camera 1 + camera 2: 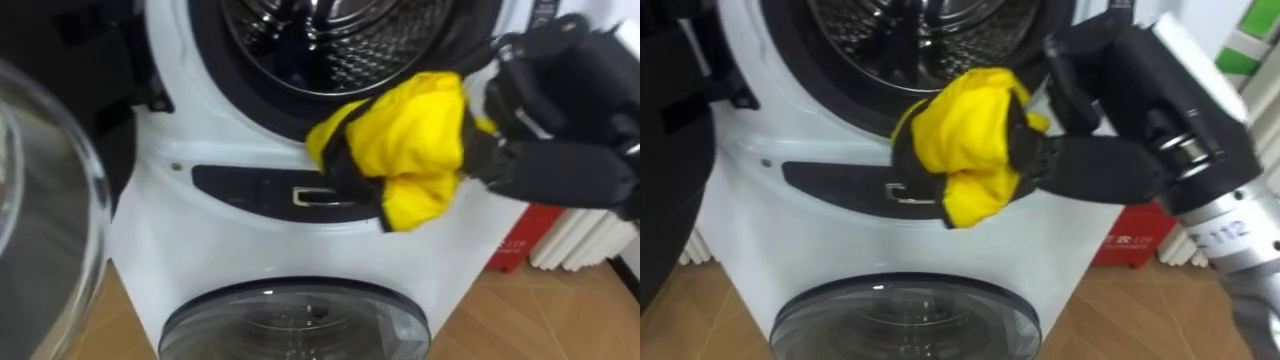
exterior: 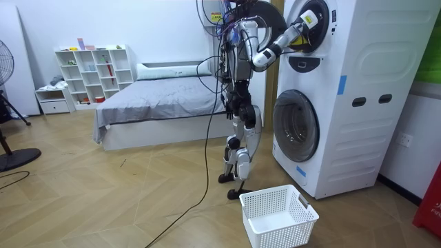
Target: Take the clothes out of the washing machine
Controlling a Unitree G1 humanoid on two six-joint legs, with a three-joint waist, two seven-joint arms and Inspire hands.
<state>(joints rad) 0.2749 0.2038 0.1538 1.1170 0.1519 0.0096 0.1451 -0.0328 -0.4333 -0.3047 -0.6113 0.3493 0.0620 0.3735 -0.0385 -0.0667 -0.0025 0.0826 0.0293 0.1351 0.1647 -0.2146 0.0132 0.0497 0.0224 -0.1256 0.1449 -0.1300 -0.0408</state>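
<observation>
The right hand (image 1: pixel 540 130), fingers curled round a bunched yellow garment (image 1: pixel 410 140), holds it just outside the mouth of the washing machine's (image 1: pixel 230 230) upper drum (image 1: pixel 330 40), so the pick looks done, with carrying it to the floor basket (image 2: pixel 279 217) likely left.

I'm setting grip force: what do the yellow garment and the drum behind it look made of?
The yellow garment looks like soft, matte, thin cloth: it bunches into folds in the curled right hand. The drum looks like shiny metal, likely stainless steel, given its reflections and rows of small holes.
</observation>
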